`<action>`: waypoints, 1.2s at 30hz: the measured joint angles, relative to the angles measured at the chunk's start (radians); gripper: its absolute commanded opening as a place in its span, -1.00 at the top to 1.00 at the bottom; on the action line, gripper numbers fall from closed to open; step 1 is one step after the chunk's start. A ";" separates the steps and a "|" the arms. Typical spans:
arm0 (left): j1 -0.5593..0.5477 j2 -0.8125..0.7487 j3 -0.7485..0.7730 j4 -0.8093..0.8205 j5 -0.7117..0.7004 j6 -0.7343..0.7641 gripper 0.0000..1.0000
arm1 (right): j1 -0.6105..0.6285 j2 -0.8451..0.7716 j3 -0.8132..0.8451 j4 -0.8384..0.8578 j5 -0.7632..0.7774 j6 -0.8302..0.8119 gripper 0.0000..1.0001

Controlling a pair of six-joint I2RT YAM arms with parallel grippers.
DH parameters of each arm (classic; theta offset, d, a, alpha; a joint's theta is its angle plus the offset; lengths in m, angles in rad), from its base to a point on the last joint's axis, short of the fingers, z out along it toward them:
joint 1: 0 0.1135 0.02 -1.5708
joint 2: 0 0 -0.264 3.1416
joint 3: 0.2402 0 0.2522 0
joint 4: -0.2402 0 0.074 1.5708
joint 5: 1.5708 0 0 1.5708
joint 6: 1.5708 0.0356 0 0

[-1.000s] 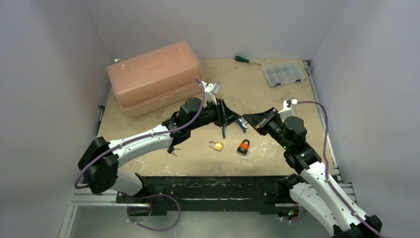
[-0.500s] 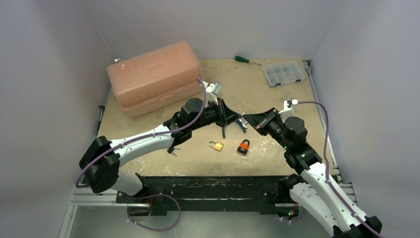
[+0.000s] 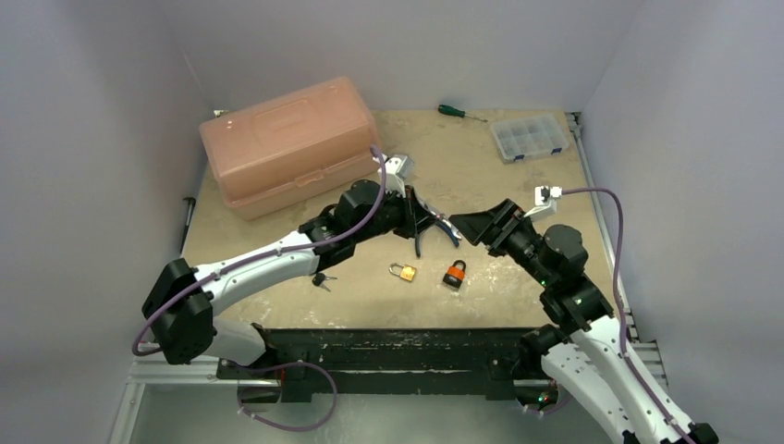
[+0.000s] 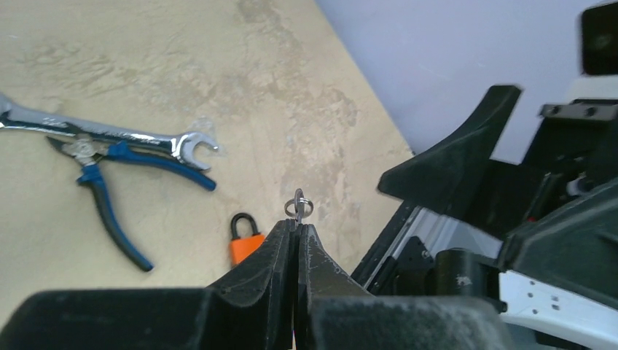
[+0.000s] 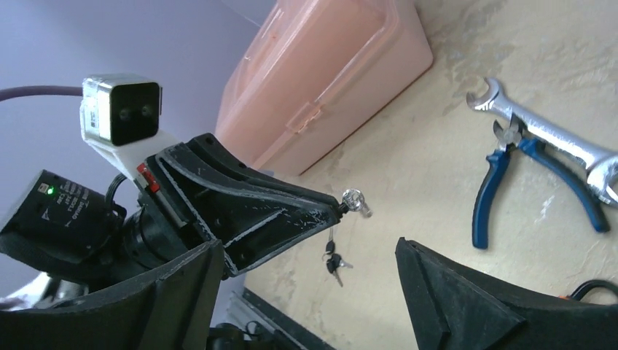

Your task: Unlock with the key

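Overhead, my right gripper [image 3: 465, 227] has just sprung wide beside the left gripper [image 3: 431, 222], both above the table behind the orange padlock [image 3: 454, 273]. Left wrist: those jaws are pinched tight on the key [image 4: 299, 205], its ringed head poking just past the tips. Right wrist: my fingers stand spread and empty, with the key between them, touching neither.

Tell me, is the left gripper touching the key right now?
Touching. The left wrist view shows the left gripper shut on the key, with only its ringed head poking out past the tips.
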 measured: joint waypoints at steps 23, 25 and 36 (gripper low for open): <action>0.000 -0.278 0.132 -0.380 0.059 0.229 1.00 | 0.000 0.061 0.121 0.206 -0.364 -0.375 -0.38; 0.000 -0.306 0.134 -0.383 0.076 0.230 1.00 | 0.000 0.075 0.130 0.235 -0.398 -0.369 -0.26; 0.000 -0.367 0.126 -0.347 0.147 0.218 1.00 | 0.000 0.162 0.145 0.332 -0.522 -0.302 -0.02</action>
